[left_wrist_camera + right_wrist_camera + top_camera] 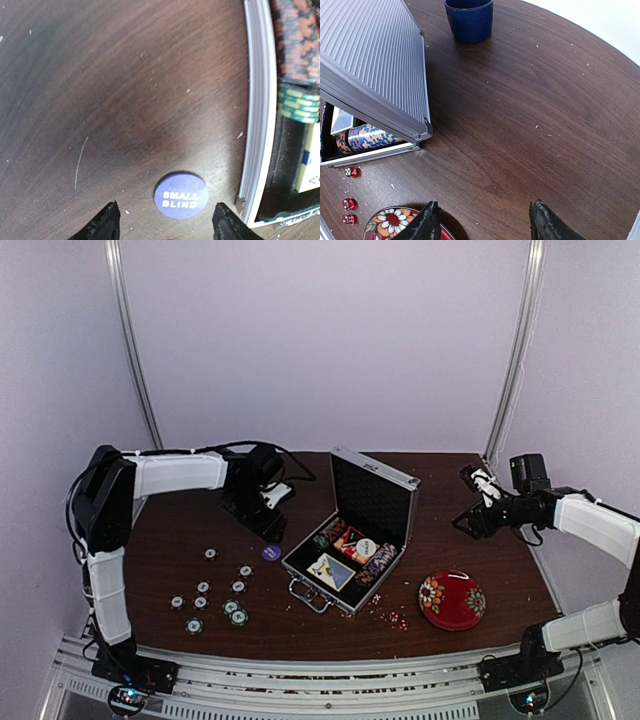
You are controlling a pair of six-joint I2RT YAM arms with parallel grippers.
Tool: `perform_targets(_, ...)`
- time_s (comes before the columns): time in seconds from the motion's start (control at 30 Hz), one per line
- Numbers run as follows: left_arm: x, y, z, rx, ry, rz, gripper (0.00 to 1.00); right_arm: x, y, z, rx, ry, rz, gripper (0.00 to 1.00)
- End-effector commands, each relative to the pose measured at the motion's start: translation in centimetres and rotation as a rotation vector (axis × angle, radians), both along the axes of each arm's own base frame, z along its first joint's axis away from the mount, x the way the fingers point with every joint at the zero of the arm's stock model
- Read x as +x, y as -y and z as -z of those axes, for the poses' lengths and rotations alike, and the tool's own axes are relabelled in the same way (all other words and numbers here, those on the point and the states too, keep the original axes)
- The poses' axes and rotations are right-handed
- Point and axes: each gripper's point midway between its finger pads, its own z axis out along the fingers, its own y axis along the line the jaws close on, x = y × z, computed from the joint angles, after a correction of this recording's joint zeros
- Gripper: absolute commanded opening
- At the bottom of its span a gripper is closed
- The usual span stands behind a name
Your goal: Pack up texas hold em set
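The silver briefcase lies open mid-table with its lid raised. It holds rows of striped chips and a blue-and-cream card deck box. Several loose poker chips are scattered on the table to its left. A blue "SMALL BLIND" button lies flat beside the case rim. My left gripper hovers open just above the button, one fingertip on each side, not touching it. My right gripper hangs open and empty over bare wood right of the case.
A red floral bowl sits upside down at the front right, some way in front of my right gripper. Small red dice lie between the bowl and the case. A dark blue mug stands behind the lid.
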Motion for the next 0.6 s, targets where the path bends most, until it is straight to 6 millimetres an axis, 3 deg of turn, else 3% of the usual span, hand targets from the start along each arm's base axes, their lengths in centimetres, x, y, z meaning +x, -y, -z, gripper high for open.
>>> perform_targets(0.0, -0.7, -0.4, 1.0, 0.034, -0.069, 0.028, 0.66, 0.3, 0.0, -1.2, -0.001, 0.033, -0.008, 0.6)
perform_targets(0.57, -0.9, 0.1, 3.0, 0.048, -0.115, 0.072, 0.72, 0.2, 0.1, -0.9, -0.019, 0.033, -0.016, 0.61)
